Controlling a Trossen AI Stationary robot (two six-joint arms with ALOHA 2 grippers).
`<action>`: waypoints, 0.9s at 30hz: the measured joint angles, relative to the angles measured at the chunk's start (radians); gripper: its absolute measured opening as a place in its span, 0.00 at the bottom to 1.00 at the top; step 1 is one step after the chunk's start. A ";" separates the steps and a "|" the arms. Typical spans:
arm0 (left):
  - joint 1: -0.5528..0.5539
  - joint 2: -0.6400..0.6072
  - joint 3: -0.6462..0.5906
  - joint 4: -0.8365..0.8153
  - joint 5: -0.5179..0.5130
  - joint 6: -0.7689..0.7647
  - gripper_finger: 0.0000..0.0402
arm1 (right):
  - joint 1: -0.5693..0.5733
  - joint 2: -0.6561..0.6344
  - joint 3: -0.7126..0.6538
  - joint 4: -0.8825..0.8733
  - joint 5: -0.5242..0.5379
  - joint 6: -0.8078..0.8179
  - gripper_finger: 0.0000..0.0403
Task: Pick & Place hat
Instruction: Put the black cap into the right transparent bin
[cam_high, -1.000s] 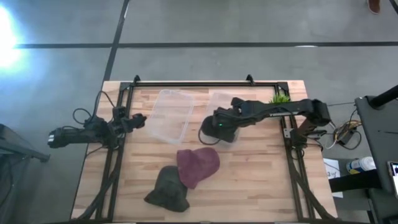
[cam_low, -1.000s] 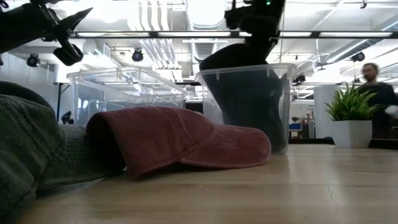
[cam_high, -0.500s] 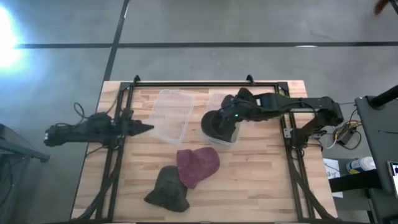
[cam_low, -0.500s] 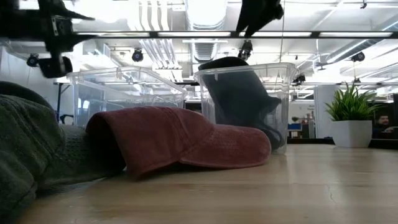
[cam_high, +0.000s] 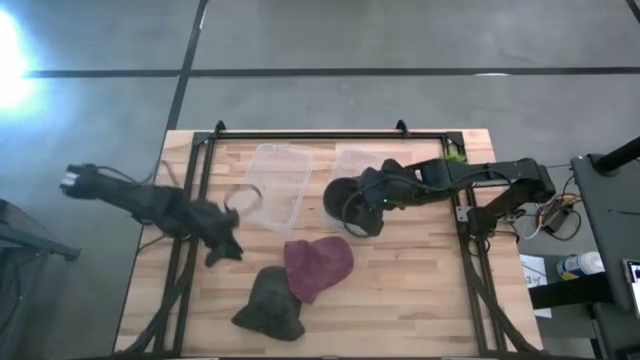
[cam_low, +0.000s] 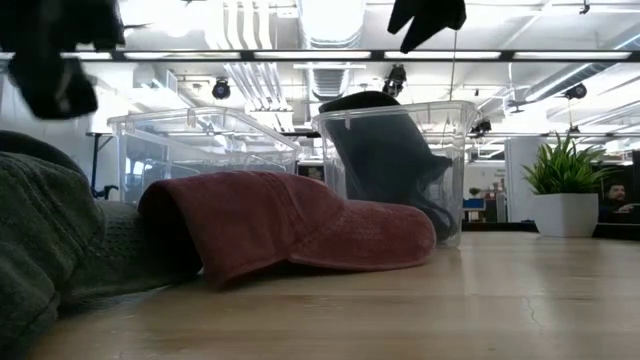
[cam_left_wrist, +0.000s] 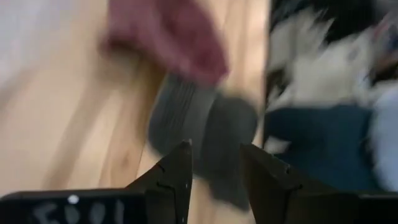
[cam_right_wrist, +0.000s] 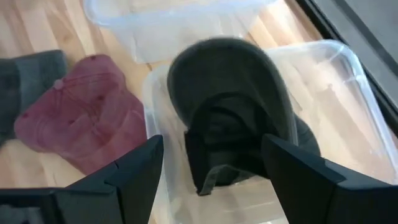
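Note:
A black cap (cam_right_wrist: 230, 93) lies in the right clear bin (cam_right_wrist: 336, 68), its brim sticking up above the rim (cam_low: 385, 150). My right gripper (cam_right_wrist: 211, 146) is open and hangs above that bin (cam_high: 362, 210), clear of the cap. A red cap (cam_high: 318, 265) lies on the table with one edge resting on a dark green hat (cam_high: 270, 305) near the front edge. My left gripper (cam_high: 225, 250) is open and empty, above the table to the left of the two hats. It looks toward the green hat (cam_left_wrist: 199, 124).
A second clear bin (cam_high: 275, 185) stands to the left of the first, with nothing showing in it. A small potted plant (cam_low: 565, 190) stands at the table's far right. A black frame runs along the far, left and right edges of the table.
My right gripper has let go of the black cap and risen; the cap now rests in the right bin. My left arm has swung from beside the left bin toward the table's near edge and turned its gripper toward the green hat.

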 joint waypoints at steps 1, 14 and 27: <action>-0.035 0.032 -0.010 0.016 -0.001 -0.005 0.31 | 0.004 0.000 -0.002 0.001 0.001 0.010 0.67; -0.159 0.308 -0.232 0.621 -0.320 -0.044 0.31 | 0.108 0.045 -0.009 0.016 -0.011 0.041 0.67; -0.143 0.525 -0.295 0.885 -0.308 -0.005 0.31 | 0.157 0.101 -0.006 0.072 -0.097 0.112 0.67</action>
